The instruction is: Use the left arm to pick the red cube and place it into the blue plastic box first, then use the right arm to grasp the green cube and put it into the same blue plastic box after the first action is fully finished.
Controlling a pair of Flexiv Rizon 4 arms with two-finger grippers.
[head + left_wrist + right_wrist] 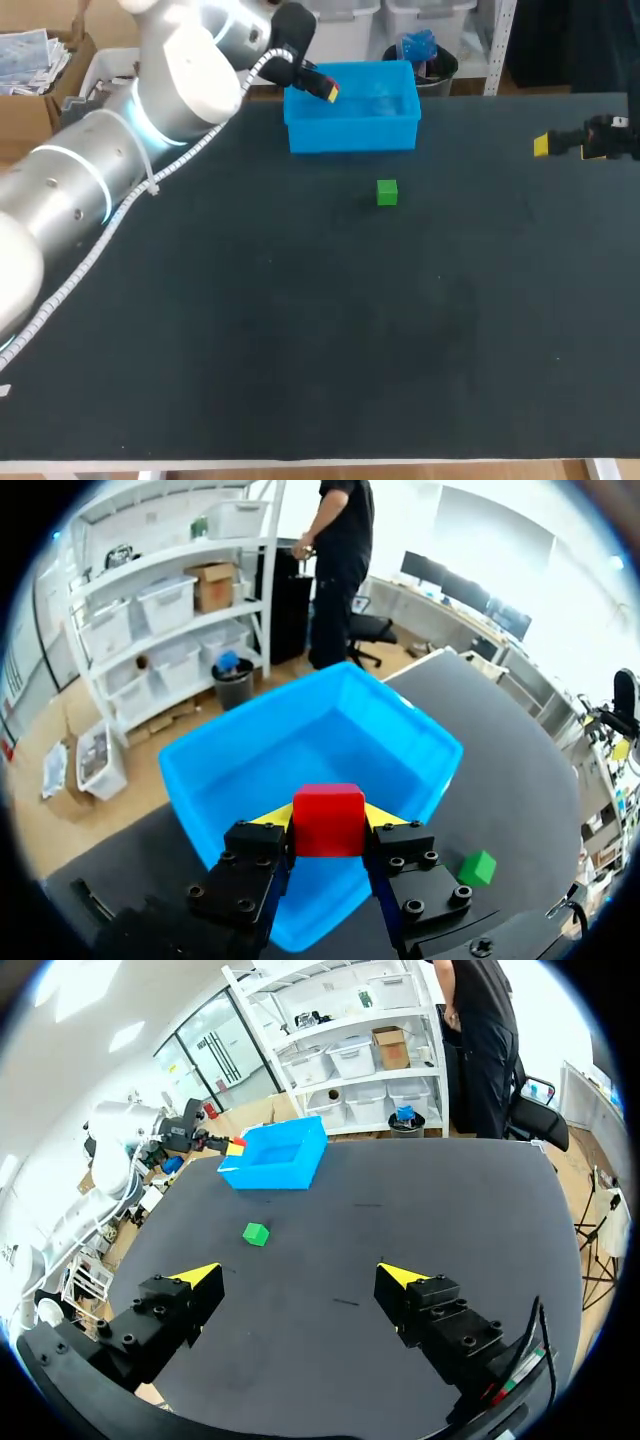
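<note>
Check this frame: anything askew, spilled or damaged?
Nothing stands out. The left gripper holds the red cube squarely at the blue box. The green cube sits flat on the table, apart from the blue box. The right gripper is open.

Silver left arm (90, 170), white cable (186, 154), yellow-tipped right claw (298, 1275).

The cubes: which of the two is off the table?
The red cube, held between the left gripper's fingers over the blue plastic box; the green cube rests on the table.
</note>
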